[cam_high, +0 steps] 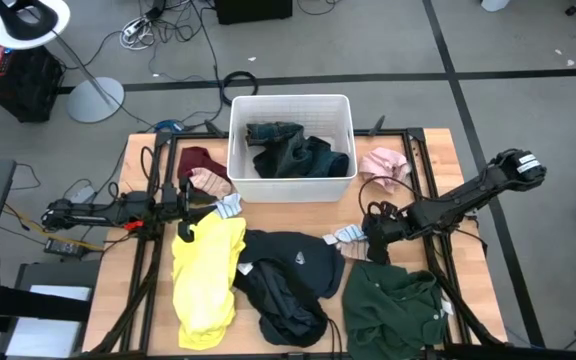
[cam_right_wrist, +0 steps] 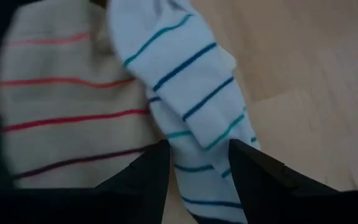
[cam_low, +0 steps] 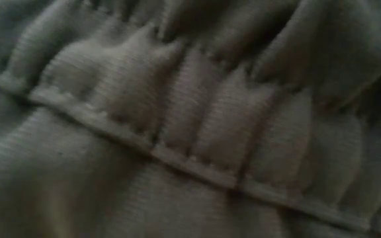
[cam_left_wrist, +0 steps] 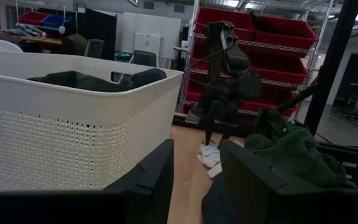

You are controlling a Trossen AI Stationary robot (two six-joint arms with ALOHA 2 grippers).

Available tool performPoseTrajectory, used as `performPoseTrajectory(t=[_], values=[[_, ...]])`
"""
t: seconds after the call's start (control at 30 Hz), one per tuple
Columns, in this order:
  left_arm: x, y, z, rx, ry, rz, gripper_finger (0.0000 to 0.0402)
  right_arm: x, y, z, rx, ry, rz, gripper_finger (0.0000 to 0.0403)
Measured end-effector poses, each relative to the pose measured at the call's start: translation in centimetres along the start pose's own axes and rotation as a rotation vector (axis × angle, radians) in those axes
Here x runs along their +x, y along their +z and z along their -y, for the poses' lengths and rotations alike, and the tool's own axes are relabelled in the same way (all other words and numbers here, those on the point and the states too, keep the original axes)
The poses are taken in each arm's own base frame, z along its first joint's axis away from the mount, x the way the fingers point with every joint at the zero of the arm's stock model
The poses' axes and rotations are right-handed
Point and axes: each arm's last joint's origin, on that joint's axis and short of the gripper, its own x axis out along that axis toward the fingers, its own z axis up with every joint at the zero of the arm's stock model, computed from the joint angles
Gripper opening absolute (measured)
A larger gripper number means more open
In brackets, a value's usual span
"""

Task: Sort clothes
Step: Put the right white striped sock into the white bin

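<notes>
Bin contents: the white bin [cam_high: 291, 105] at the back middle of the counter [cam_high: 138, 300] holds dark garments [cam_high: 293, 152], black and dark teal, heaped together; how many cannot be told.
Clothes on the counter: one yellow shirt [cam_high: 206, 280] at front left, one black top [cam_high: 286, 280] in the front middle, one dark green top [cam_high: 393, 310] at front right.
Small pieces: one maroon piece [cam_high: 198, 160] and one pale pink piece [cam_high: 211, 182] left of the bin, one pink piece [cam_high: 384, 165] right of it.
Socks: striped socks [cam_high: 349, 237] between the black top and the right arm; another striped sock [cam_high: 228, 206] near the yellow shirt's top edge.
Right gripper [cam_right_wrist: 197, 171]: low over the striped socks, fingers [cam_right_wrist: 145, 177] apart, a blue-striped sock [cam_right_wrist: 191, 93] between them, a red-striped one [cam_right_wrist: 67, 112] beside it.
Left gripper [cam_left_wrist: 194, 174]: at the yellow shirt's upper edge, fingers apart, holding nothing.
Low view: filled by gathered grey fabric [cam_low: 190, 119].
</notes>
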Motion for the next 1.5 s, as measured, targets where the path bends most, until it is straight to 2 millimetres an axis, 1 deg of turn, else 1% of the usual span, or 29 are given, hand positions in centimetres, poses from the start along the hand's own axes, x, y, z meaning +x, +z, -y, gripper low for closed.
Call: performPoseTrajectory(t=[0.13, 0.23, 0.3, 0.43, 0.47, 0.57, 0.63, 0.73, 0.93, 1.03, 1.1, 1.2, 1.3, 1.4, 1.5], values=[[0.0, 0.0, 0.0, 0.0, 0.0, 0.0, 0.0137, 0.8, -0.3, 0.6, 0.032, -0.004, 0.022, 0.0149], [0.0, 0.0, 0.0, 0.0, 0.0, 0.0, 0.0137, 1.1, -0.5, 0.8, 0.045, 0.0, 0.019, 0.0127], [0.0, 0.0, 0.0, 0.0, 0.0, 0.0, 0.0137, 1.1, -0.5, 0.7, 0.054, 0.009, 0.013, 0.01], [0.0, 0.0, 0.0, 0.0, 0.0, 0.0, 0.0137, 0.7, 0.0, 0.4, 0.162, 0.032, 0.019, 0.0021], [0.0, 0.0, 0.0, 0.0, 0.0, 0.0, 0.0137, 0.5, 0.3, 0.3, 0.19, 0.04, 0.023, 0.0013], [0.0, 0.0, 0.0, 0.0, 0.0, 0.0, 0.0137, -0.4, 1.3, -0.1, 0.306, 0.049, 0.029, 0.0013], [0.0, 0.0, 0.0, 0.0, 0.0, 0.0, 0.0137, -1.4, 2.2, -0.4, 0.362, 0.043, 0.017, 0.0008], [0.0, 0.0, 0.0, 0.0, 0.0, 0.0, 0.0137, -3.7, 3.7, -0.9, 0.392, 0.016, -0.001, 0.0005], [0.0, 0.0, 0.0, 0.0, 0.0, -0.001, 0.0137, -9.9, 6.8, -1.5, 0.441, -0.039, 0.03, 0.0003], [0.0, 0.0, 0.0, 0.0, 0.0, -0.001, 0.0137, -12.8, 8.2, -1.7, 0.481, -0.011, 0.066, 0.0002], [0.0, 0.0, 0.0, 0.0, 0.0, -0.001, 0.0137, -14.4, 9.2, -1.7, 0.503, 0.004, 0.082, 0.0002], [0.0, 0.0, 0.0, 0.0, -0.001, 0.002, 0.0137, -16.3, 10.7, -2.1, 0.503, -0.01, 0.094, 0.0001], [0.0, 0.1, 0.0, -0.004, -0.003, 0.017, 0.0137, -17.8, 12.6, -2.6, 0.47, -0.028, 0.089, 0.0001], [0.0, 0.5, 0.1, -0.014, -0.008, 0.056, 0.0137, -18.9, 14.9, -3.2, 0.438, -0.034, 0.098, 0.0001], [0.0, 1.0, 0.1, -0.024, -0.014, 0.1, 0.0137, -20.0, 17.6, -3.6, 0.4, -0.049, 0.167, 0.0001]])
